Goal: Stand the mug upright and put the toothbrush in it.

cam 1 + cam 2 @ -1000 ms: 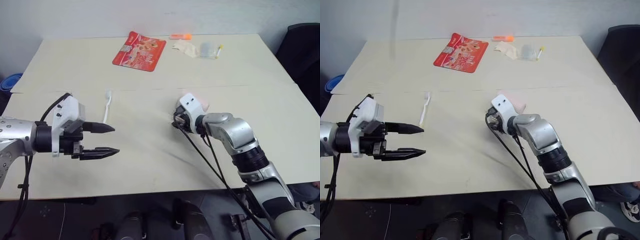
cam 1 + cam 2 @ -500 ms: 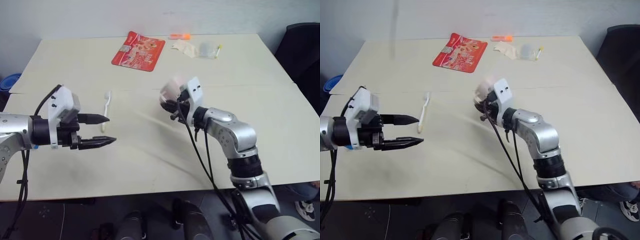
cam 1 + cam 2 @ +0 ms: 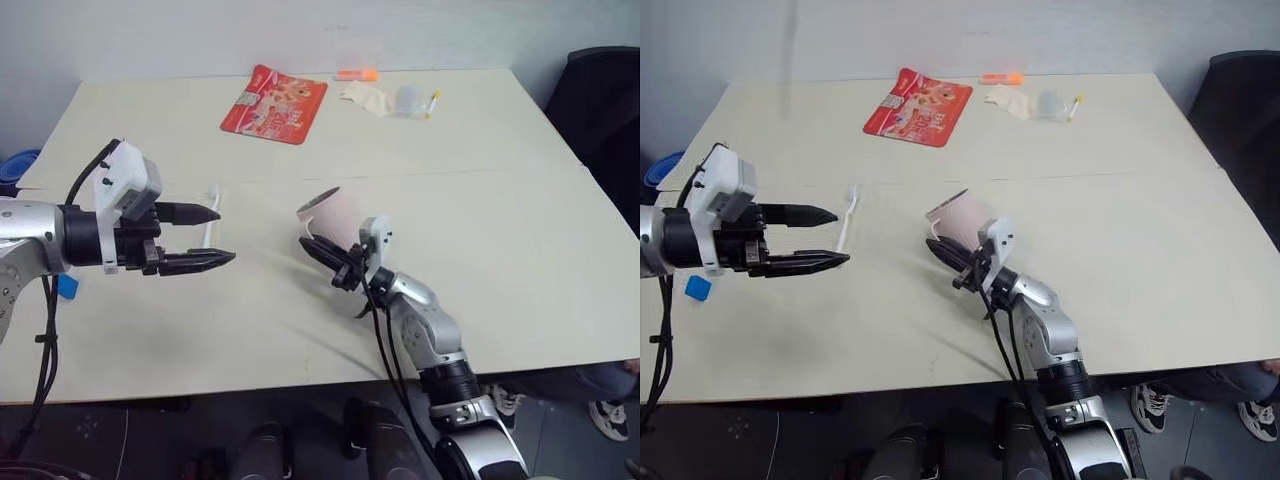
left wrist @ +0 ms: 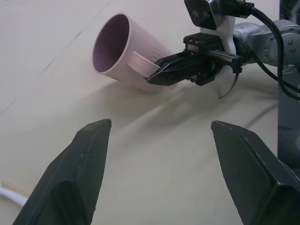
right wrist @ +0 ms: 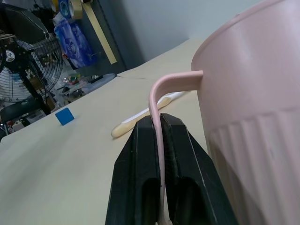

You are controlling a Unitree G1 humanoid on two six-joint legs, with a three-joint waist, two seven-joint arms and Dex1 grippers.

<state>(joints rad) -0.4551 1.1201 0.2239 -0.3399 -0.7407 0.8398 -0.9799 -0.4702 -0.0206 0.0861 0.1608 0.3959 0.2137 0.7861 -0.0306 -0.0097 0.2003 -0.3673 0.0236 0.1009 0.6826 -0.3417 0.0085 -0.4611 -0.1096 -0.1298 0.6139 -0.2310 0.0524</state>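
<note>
pink all over and dark inside, our one mug (image 3: 330,212) tilts near the middle of the counter (image 3: 500,230). our right pincer (image 4: 157,74) pinches its thin loop handle. we see one white toothbrush (image 3: 211,215) lying flat, just past our left pincer (image 3: 215,238), whose two fingers stand wide apart.

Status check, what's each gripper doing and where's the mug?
Right gripper shut on mug handle, mug tilted. Left gripper open, empty. Toothbrush flat on table, nothing blocking.

Bare table (image 3: 250,310) between left tool (image 3: 205,238) and mug (image 3: 335,212); toothbrush (image 3: 212,210) beside left tool.
</note>
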